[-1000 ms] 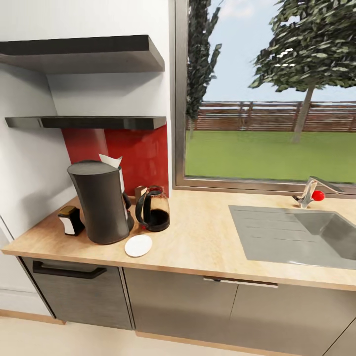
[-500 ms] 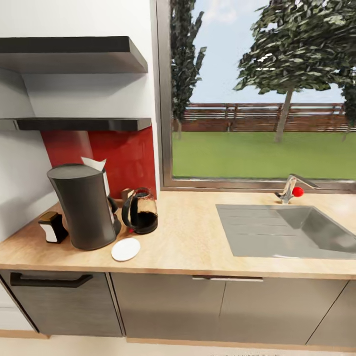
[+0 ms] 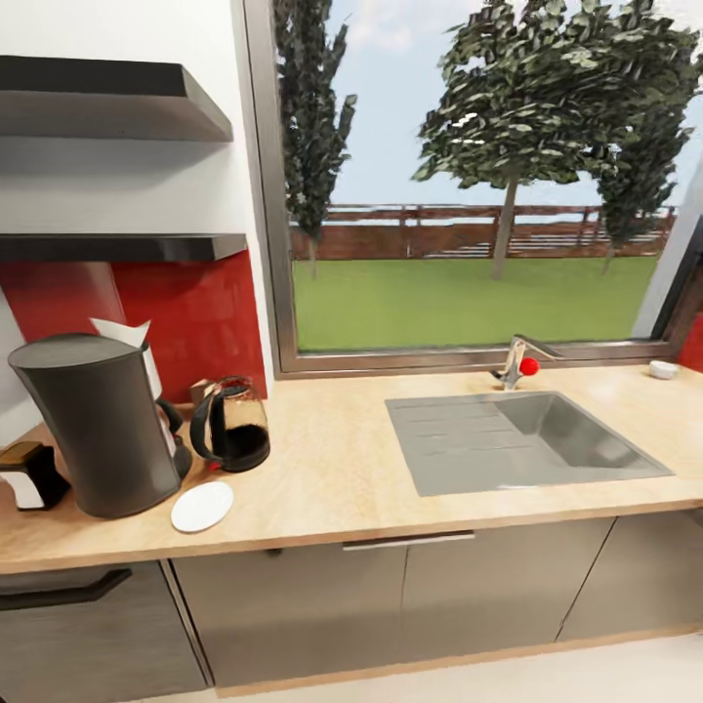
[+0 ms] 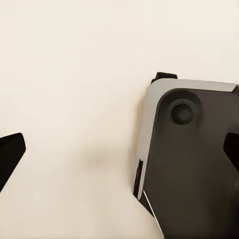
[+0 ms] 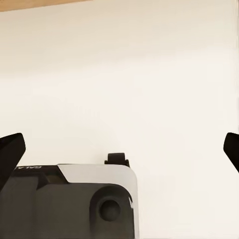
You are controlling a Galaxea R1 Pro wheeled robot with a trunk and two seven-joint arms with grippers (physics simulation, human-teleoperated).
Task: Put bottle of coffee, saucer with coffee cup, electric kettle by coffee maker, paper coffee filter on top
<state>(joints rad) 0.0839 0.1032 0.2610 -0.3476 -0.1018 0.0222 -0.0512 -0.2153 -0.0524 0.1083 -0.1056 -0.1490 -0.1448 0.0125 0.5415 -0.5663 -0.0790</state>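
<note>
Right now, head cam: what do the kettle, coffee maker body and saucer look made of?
Electric kettle: clear glass, dark liquid visible through it; black handle, probably plastic. Coffee maker: matte dark grey, looks like plastic, no sharp reflections. Saucer: plain smooth white, ceramic-like, though the render leaves that open.

Surface: we see the countertop (image 3: 351,478), light wood grain, over dark-grey cabinet fronts.
Left end: we find the coffee maker (image 3: 96,425), with the bottle of coffee (image 3: 29,475) at its outer side.
Beside the maker: the electric kettle (image 3: 230,426) and, nearer the front edge, the saucer (image 3: 202,507).
Right: a sink (image 3: 517,439) is set in.
</note>
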